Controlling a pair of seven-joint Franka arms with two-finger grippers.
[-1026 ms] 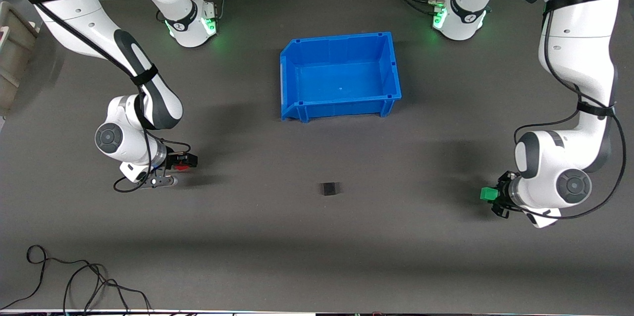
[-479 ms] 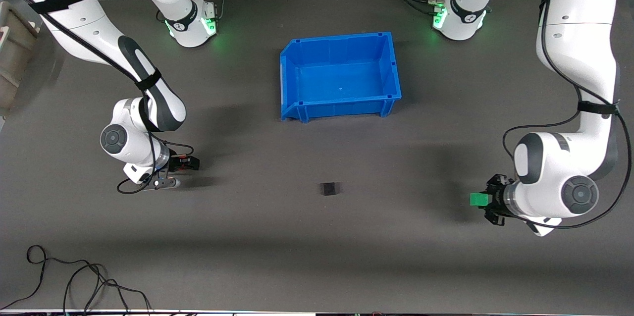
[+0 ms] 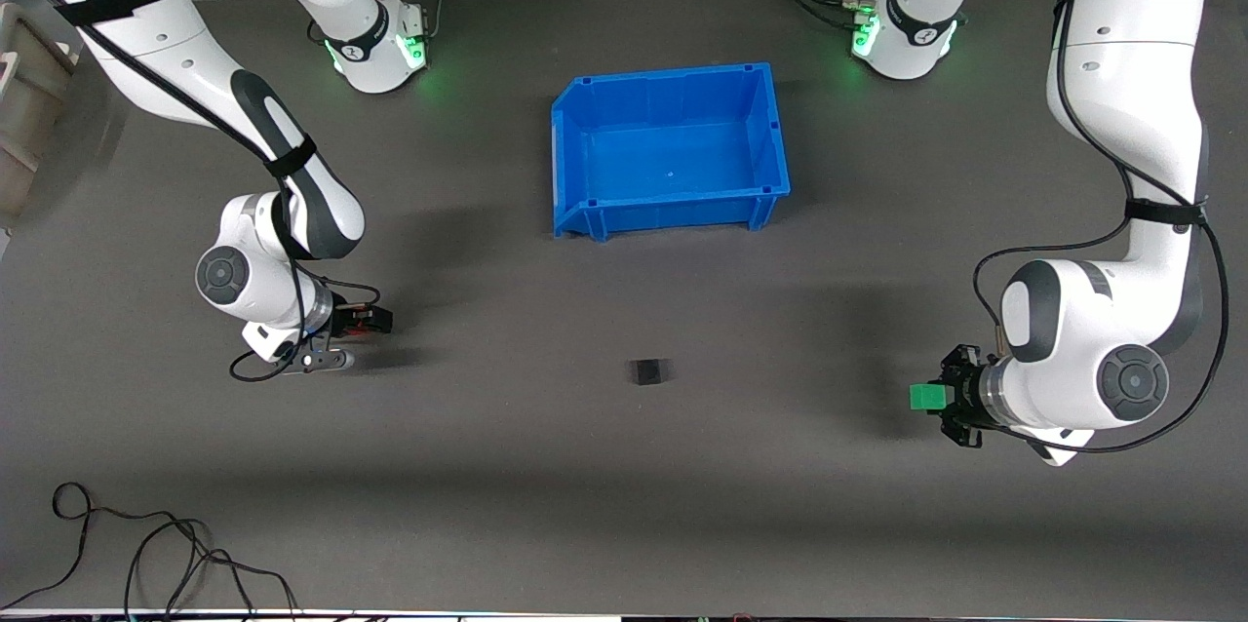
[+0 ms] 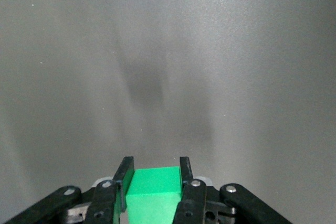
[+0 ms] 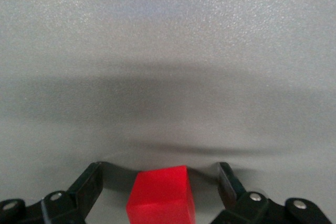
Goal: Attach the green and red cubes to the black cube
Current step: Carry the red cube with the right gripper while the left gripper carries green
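Cubes number three: one red, one black, one green. Going from the right arm's end of the desk (image 3: 546, 466) to the left arm's: the right hand (image 3: 375, 318) is low over the desk near its own end, its fingers (image 5: 228, 184) spread wide with a clear gap on each side of the red cube (image 5: 160, 195), so it is released, not gripping; whether the cube rests on the desk cannot be told. One black cube (image 3: 649, 371) lies alone on the desk, between the two hands and well apart from both. One blue bin (image 3: 575, 154) stands farther from the front camera than the black cube. The left hand (image 3: 944, 396) hovers over the desk near its own end, clenched on the green cube (image 3: 924, 396), both fingers (image 4: 124, 174) pressed against its sides.
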